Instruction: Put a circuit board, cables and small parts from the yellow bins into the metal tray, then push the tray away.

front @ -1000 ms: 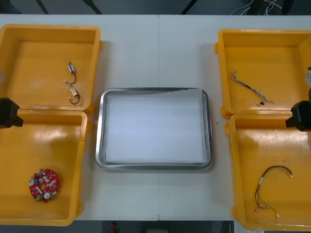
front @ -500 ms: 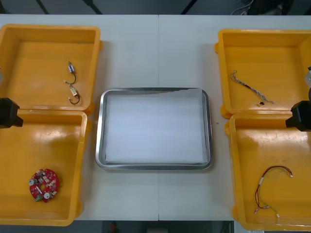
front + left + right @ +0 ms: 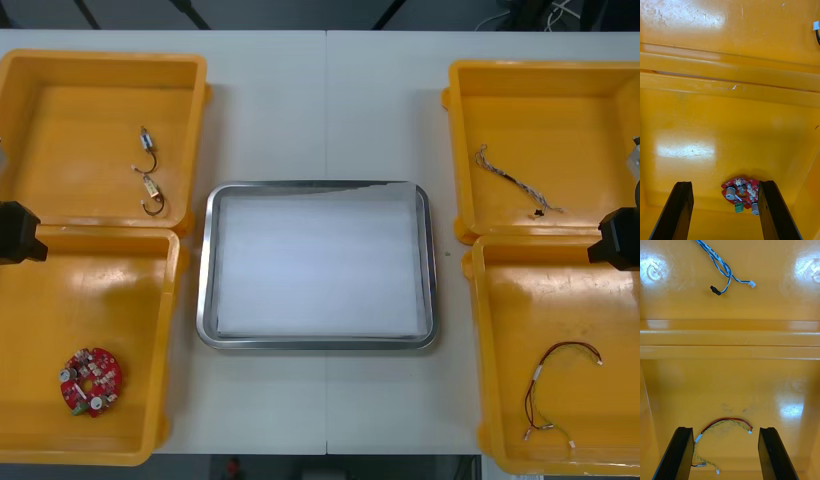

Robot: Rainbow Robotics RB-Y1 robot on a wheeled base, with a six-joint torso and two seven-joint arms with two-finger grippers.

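A round red circuit board (image 3: 91,380) lies in the near left yellow bin (image 3: 172,330). In the left wrist view it (image 3: 741,190) sits just beyond my open left gripper (image 3: 725,183), nearer one finger. The left arm (image 3: 18,232) hangs at the table's left edge. A red and yellow cable (image 3: 555,385) lies in the near right bin (image 3: 476,340), and it (image 3: 720,427) shows between the fingers of my open right gripper (image 3: 726,428), below them. The right arm (image 3: 620,240) hangs at the right edge. The metal tray (image 3: 205,270) sits in the middle, white inside.
The far right bin (image 3: 455,150) holds a twisted blue and white cable (image 3: 515,182), which lies past the bin walls (image 3: 730,341) in the right wrist view. The far left bin (image 3: 200,120) holds two small metal parts with short dark wires.
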